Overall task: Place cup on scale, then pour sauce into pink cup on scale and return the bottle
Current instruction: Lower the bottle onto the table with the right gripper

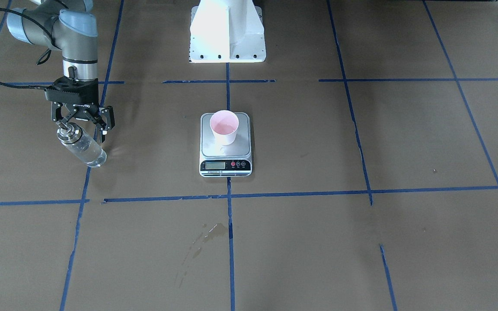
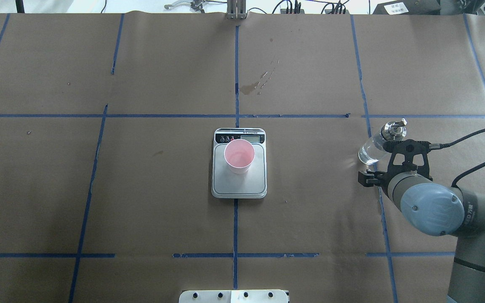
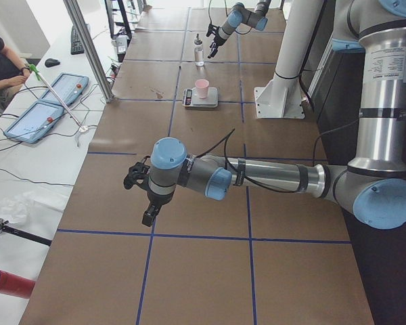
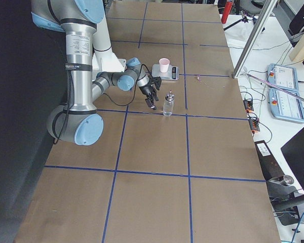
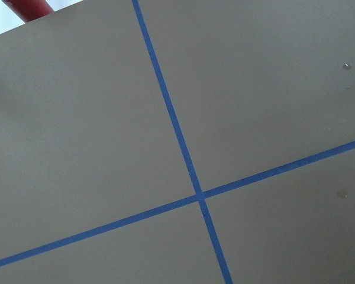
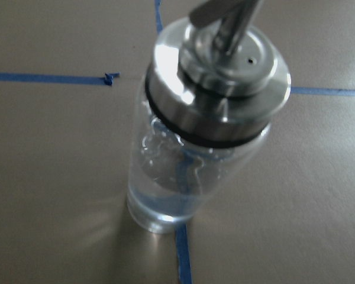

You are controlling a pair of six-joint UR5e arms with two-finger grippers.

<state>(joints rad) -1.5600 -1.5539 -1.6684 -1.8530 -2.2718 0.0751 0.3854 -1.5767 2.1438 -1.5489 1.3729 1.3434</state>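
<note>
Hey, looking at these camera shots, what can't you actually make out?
- Reading on the scale: digits too small in every view.
- How full the cup is: inside looks uniformly pink from above.
- Left gripper: seen only in exterior left view, open or shut unclear.
- Spout tip of the bottle: cut off by right wrist view's top edge.

Bright, even light; shadows faint and soft. The white base (image 1: pixel 227 32) is blown out. In the right wrist view the bottle (image 6: pixel 183 177) looks soft, its cap glaring.
</note>
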